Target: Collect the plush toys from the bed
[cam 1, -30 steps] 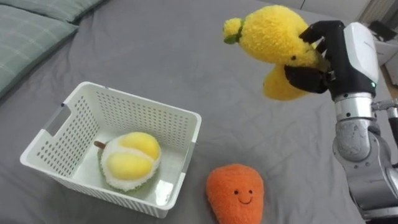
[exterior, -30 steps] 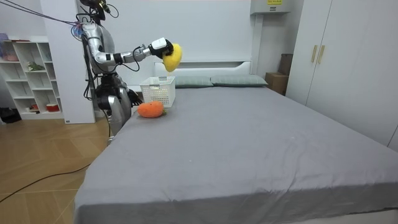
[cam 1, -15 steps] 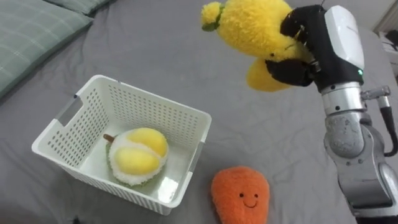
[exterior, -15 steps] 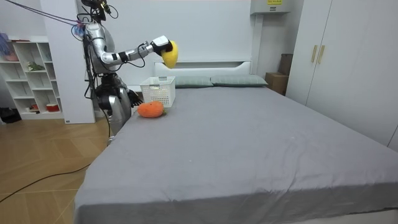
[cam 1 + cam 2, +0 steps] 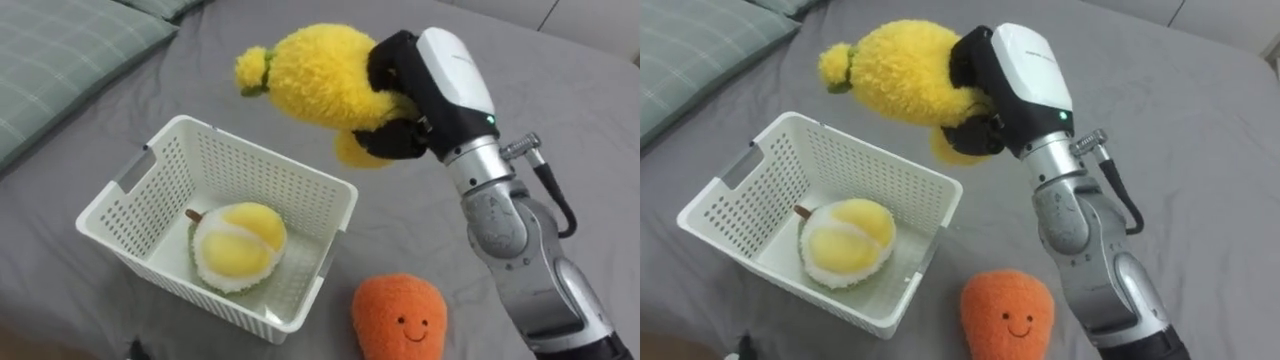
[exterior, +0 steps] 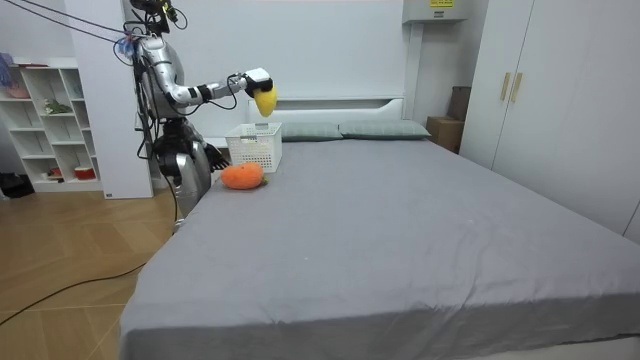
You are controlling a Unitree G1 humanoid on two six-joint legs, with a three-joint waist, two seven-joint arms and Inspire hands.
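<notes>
While the right hand point(image 5: 425, 100) clutches it, yellow plush point(image 5: 315, 75) hovers over the basket point(image 5: 250, 175) (durian toy point(image 5: 240, 245) inside).

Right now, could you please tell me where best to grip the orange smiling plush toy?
Probably grip the orange smiling plush toy across its rounded body, from above: it lies flat, face up, on the grey bed, the white basket on its left. The right robot hand holds a yellow plush toy.
</notes>
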